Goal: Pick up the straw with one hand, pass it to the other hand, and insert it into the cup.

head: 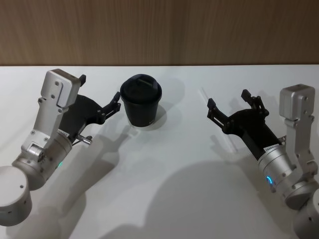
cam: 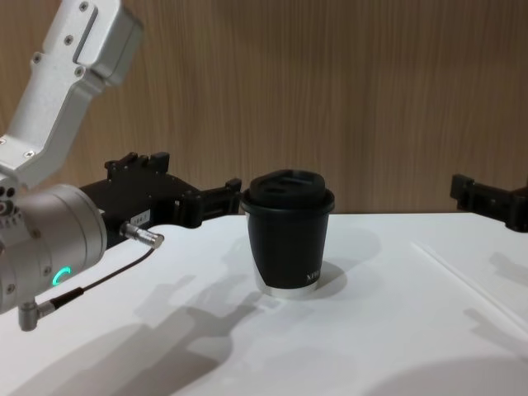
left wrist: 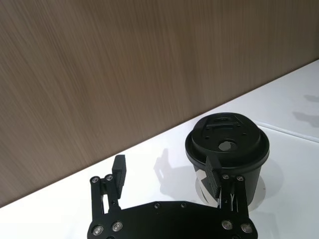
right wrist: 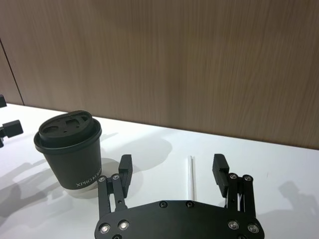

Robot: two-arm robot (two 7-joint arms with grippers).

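Observation:
The black lidded cup stands upright on the white table, toward the back. My left gripper, on the arm with the green ring, is open just to the cup's left. One fingertip sits close beside the cup. The thin white straw lies flat on the table to the cup's right. My right gripper hovers open just short of the straw, lined up with it, nothing between its fingers. This right gripper is well to the right of the cup.
A wood-panelled wall runs along the table's far edge, close behind the cup. The right gripper comes in at the chest view's right edge.

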